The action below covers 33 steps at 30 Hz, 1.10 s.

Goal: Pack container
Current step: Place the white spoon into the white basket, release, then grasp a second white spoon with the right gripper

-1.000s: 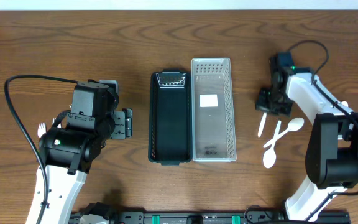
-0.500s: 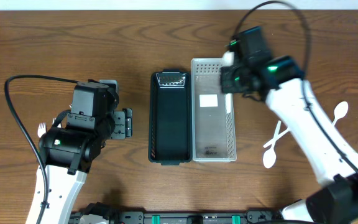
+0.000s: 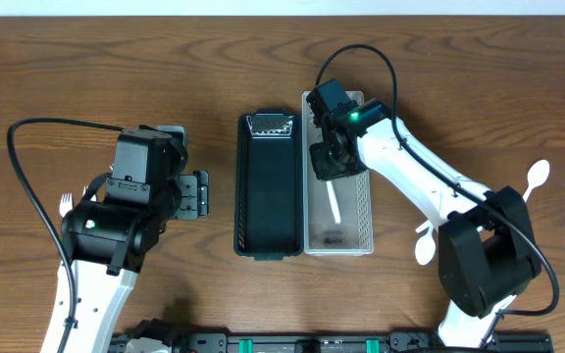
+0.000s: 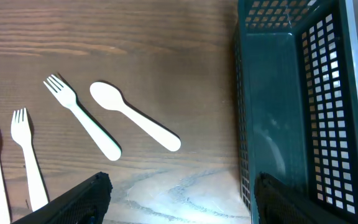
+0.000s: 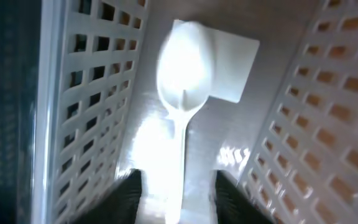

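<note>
Overhead shows a wood-grain table (image 3: 86,59) with dark basket (image 3: 268,201) beside pale basket (image 3: 366,201).

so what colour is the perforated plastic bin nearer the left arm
Dark green; the perforated plastic bin shows best in the left wrist view.

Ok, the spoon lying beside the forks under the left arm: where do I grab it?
Grip the spoon by its handle, well clear of the bowl, bringing the left end effector straight down and closing across the narrow width. It lies flat on the table, so a top approach looks best; mind the fork alongside.
</note>
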### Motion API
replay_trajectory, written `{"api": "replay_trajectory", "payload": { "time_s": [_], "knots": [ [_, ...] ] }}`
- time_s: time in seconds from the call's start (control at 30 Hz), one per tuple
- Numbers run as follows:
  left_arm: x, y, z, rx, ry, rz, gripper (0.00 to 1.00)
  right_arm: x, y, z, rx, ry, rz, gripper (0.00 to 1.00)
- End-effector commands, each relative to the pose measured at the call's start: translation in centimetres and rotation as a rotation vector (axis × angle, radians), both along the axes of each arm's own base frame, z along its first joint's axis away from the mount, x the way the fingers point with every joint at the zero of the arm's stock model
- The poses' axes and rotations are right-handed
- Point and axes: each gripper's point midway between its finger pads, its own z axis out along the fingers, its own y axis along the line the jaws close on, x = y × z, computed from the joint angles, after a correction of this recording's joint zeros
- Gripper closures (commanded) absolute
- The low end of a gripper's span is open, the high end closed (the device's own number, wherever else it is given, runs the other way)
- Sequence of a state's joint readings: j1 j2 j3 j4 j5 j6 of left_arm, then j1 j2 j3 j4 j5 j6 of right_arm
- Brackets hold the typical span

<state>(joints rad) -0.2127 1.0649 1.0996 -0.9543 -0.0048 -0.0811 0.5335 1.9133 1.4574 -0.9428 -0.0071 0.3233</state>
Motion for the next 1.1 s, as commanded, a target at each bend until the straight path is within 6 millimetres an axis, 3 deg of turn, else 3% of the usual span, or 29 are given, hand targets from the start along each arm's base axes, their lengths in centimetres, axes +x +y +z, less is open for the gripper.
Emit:
{"api": "replay_trajectory", "payload": {
  "time_s": [0.0,0.13,0.23,0.37,0.4,0.47,0.57,0.7,0.9,1.07],
  "knots": [
    [0.2,0.3,0.5,0.004,-0.012,0.016,0.23,1.3,-1.1,2.0,-0.031,-0.07,-0.015,0.54],
    [0.2,0.3,0.5,0.004,-0.012,0.016,0.23,2.6,-2.6,6.6,0.014,-0.155,-0.073,0.56],
    [0.2,0.3,0.5,0.004,-0.012,0.016,0.23,3.5,-5.6,10.7,0.052,-0.241,-0.208,0.57],
    [0.2,0.3,0.5,0.004,-0.012,0.015,0.23,2.6,-14.0,14.7,0.016,-0.311,-0.597,0.57],
    [0.2,0.3,0.5,0.004,-0.012,0.015,0.23,1.7,-16.7,15.2,0.0,-0.306,-0.724,0.57],
    [0.2,0.3,0.5,0.004,-0.012,0.015,0.23,0.4,-19.9,15.2,-0.017,-0.271,-0.87,0.57],
    [0.2,0.3,0.5,0.004,-0.012,0.015,0.23,-1.4,-23.3,13.8,-0.062,-0.198,-1.001,0.57],
    [0.2,0.3,0.5,0.004,-0.012,0.015,0.23,-3.2,-25.5,9.8,-0.107,-0.113,-1.088,0.57],
    [0.2,0.3,0.5,0.004,-0.012,0.015,0.23,-5.6,-26.0,1.8,-0.09,-0.009,-1.13,0.56],
    [0.2,0.3,0.5,0.004,-0.012,0.016,0.23,-6.9,-26.0,-1.9,-0.06,0.02,-1.126,0.54]
  ]
}}
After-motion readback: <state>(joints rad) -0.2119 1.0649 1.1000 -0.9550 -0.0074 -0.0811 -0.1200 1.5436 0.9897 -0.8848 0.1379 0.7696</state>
